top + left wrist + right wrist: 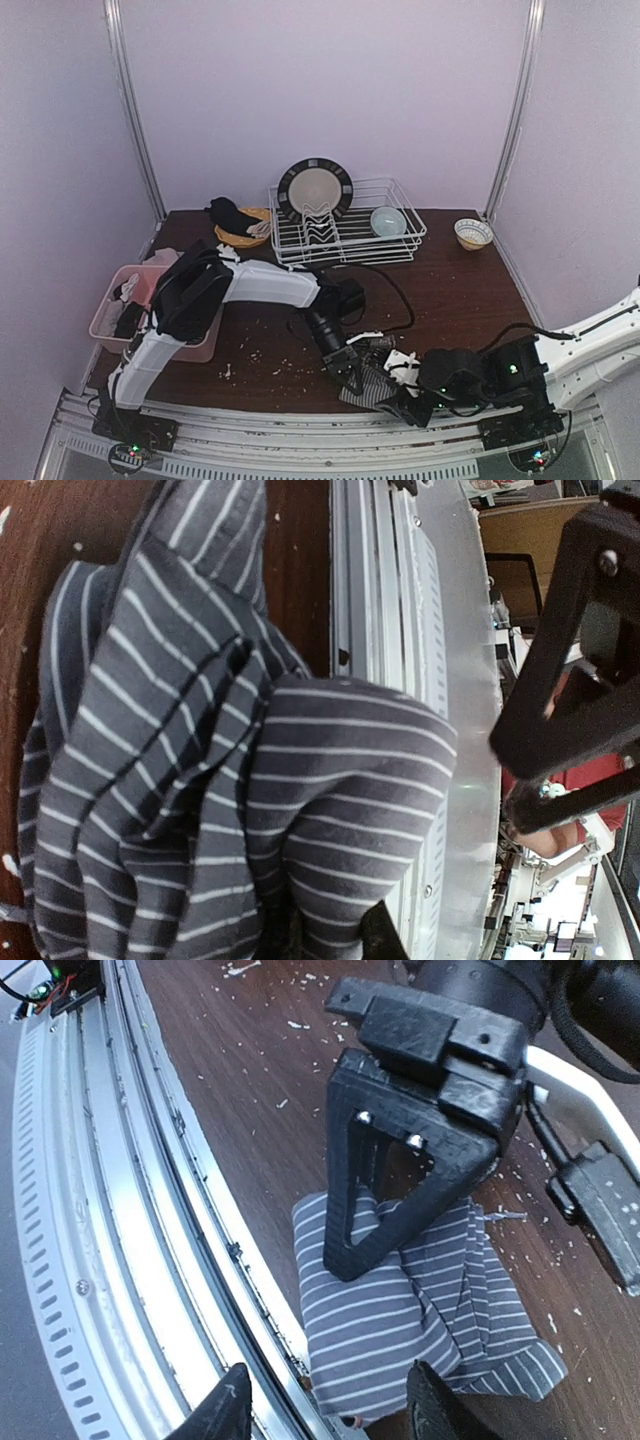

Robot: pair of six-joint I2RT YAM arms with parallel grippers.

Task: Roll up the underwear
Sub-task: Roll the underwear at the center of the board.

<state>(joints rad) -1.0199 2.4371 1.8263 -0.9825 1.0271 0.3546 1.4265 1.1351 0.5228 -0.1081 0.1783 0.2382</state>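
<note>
Dark brown wooden table (pixel 470 290), crumb-strewn: grey white-striped cotton underwear (pixel 400 1330) lies bunched at the near edge, against the silver metal rail (pixel 130 1260).
Over it stands the left gripper (pixel 351 370), jaws nearly together, apparently pinching a raised fold. The right gripper (pixel 335 1410) hovers by the rail, fingers apart, with the cloth directly ahead and its length seemingly along the rail.

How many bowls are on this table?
2 for sure: a pale blue bowl in the dish rack, a small bowl right of it. The yellow dish under black cloth may be another.
</note>
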